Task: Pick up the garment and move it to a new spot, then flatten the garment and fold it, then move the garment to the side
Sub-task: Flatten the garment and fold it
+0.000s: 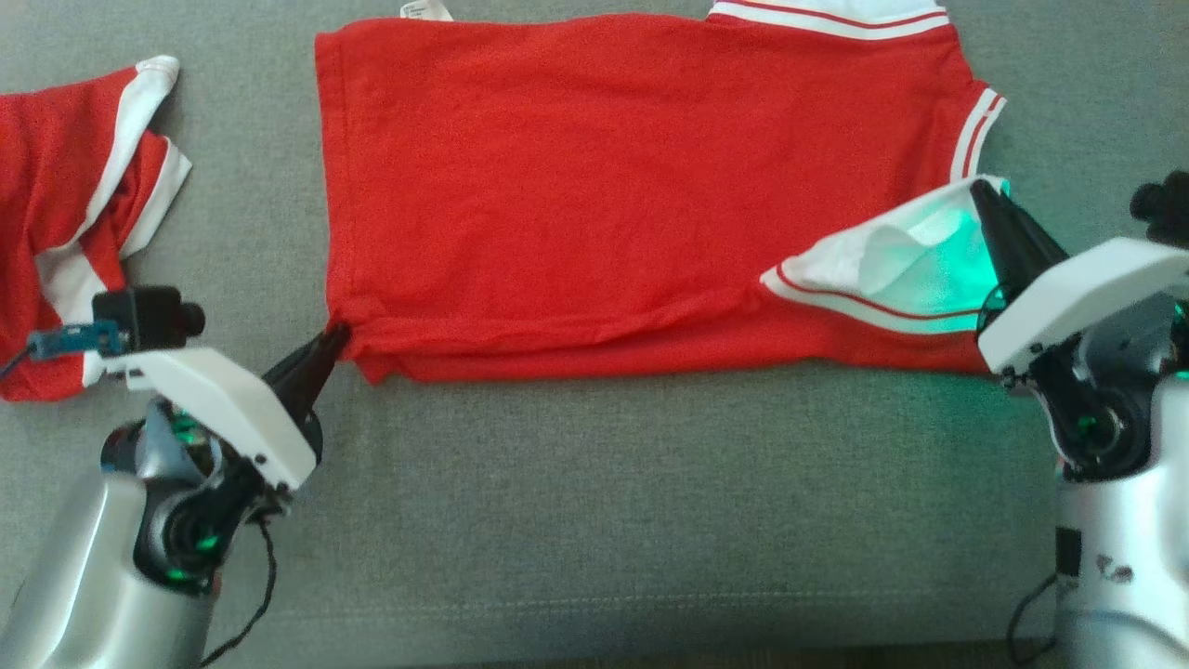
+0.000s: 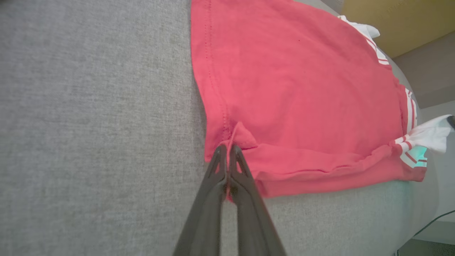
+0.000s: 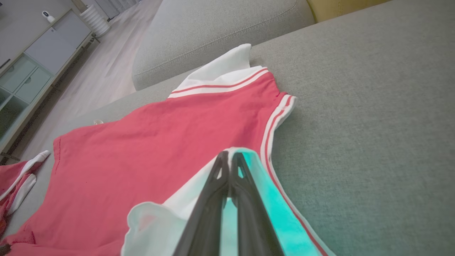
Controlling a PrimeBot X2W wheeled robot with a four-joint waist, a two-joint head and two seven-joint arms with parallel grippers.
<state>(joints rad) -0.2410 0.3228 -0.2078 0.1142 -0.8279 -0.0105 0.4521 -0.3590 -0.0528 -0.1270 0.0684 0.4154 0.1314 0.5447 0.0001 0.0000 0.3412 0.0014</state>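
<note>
A red garment [image 1: 604, 186] with white, red-striped trim lay spread across the upper middle of the head view, on a grey sofa seat [image 1: 594, 520]. Its body was mostly flat. Its lower edge was doubled into a long ridge, and a small white label [image 1: 425, 9] stuck out at its top edge.

At the lower left, the left gripper [image 1: 336, 333] reached the garment's bottom left corner. In the left wrist view the left gripper [image 2: 227, 147] had its jaws pressed together on a small pinch of the red hem, where the cloth [image 2: 302, 89] puckered into a peak. The grey seat [image 2: 89, 124] took up the left half of that view.

At the right edge of the head view, the right gripper [image 1: 980, 190] met a white flap of trim [image 1: 892, 260] raised off the garment's lower right corner and tinted green by a light on the wrist. In the right wrist view the right gripper [image 3: 229, 154] had its jaws closed tight on the edge of that flap [image 3: 256, 185]. The red cloth [image 3: 160, 153] ran away toward the upper left, and bare seat [image 3: 373, 106] lay to the right.

A second red and white garment [image 1: 65, 204] lay crumpled at the left edge of the head view, apart from the first. It also showed at the lower left of the right wrist view [image 3: 17, 177], and a pale cabinet [image 3: 35, 60] stood in the upper left corner there.
</note>
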